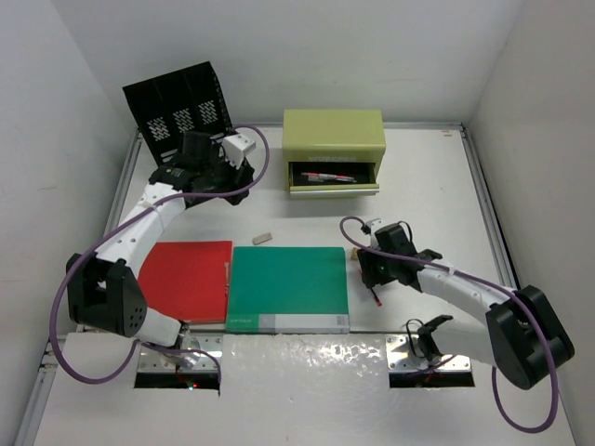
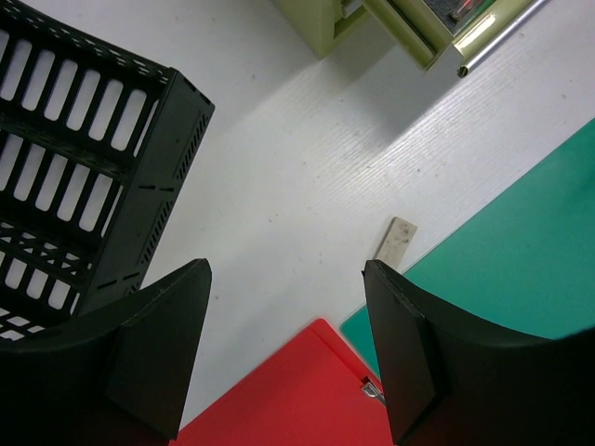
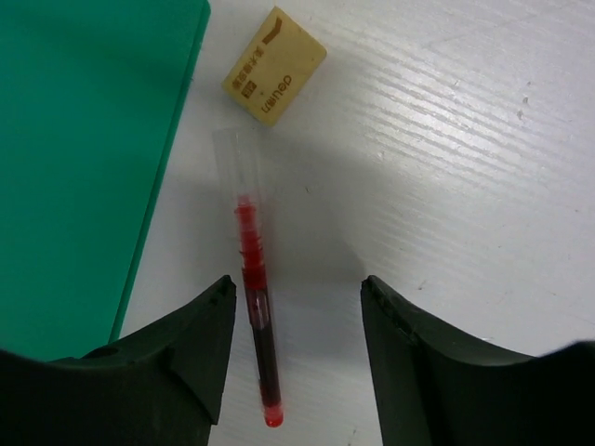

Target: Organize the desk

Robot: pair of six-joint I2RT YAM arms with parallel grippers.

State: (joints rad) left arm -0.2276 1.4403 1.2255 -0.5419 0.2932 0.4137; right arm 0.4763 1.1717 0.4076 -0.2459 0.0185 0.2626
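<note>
The white desk (image 1: 437,186) holds a red folder (image 1: 186,279) and a green folder (image 1: 290,286) side by side near the front. My left gripper (image 1: 200,177) is open and empty, raised beside the black mesh file rack (image 1: 177,110); in its wrist view the gripper (image 2: 285,279) hangs over bare desk and the red folder's corner (image 2: 307,390). My right gripper (image 1: 376,269) is open, low over the desk right of the green folder. In its wrist view the gripper (image 3: 297,288) straddles a red pen (image 3: 256,316), which lies close to the left finger.
An olive-green drawer box (image 1: 333,139) stands at the back with its drawer (image 1: 333,177) open and pens inside. A small pale eraser (image 1: 263,238) lies behind the folders and shows in the left wrist view (image 2: 395,240). A tan eraser (image 3: 274,65) lies just beyond the red pen.
</note>
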